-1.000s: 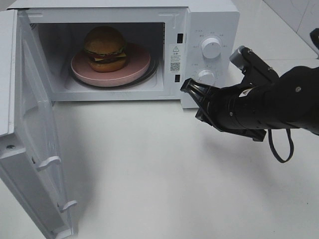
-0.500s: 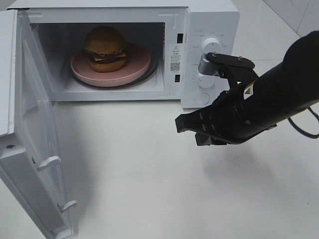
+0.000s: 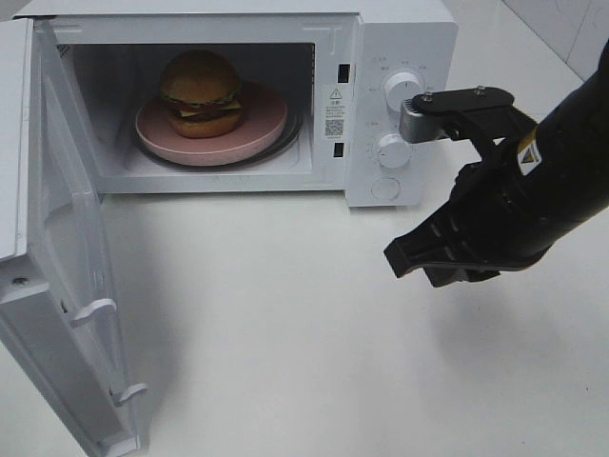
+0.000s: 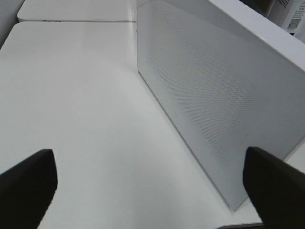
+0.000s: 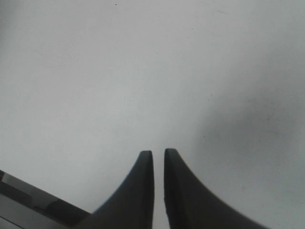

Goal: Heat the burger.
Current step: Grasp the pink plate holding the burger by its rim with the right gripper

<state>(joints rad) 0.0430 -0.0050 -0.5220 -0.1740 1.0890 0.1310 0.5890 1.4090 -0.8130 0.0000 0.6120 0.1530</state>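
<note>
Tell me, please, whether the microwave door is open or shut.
Open: the door stands wide at the left, exposing the burger on its pink plate inside the cavity.

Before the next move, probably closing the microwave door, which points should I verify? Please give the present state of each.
1. Burger sits on the pink plate: ok.
2. Plate lies fully inside the microwave: ok.
3. Door closed: not ok, it stands wide open.
4. Left gripper open, empty, near the door: ok.
5. Right gripper empty, nearly closed, over the table, out of the door's path: ok.
</note>
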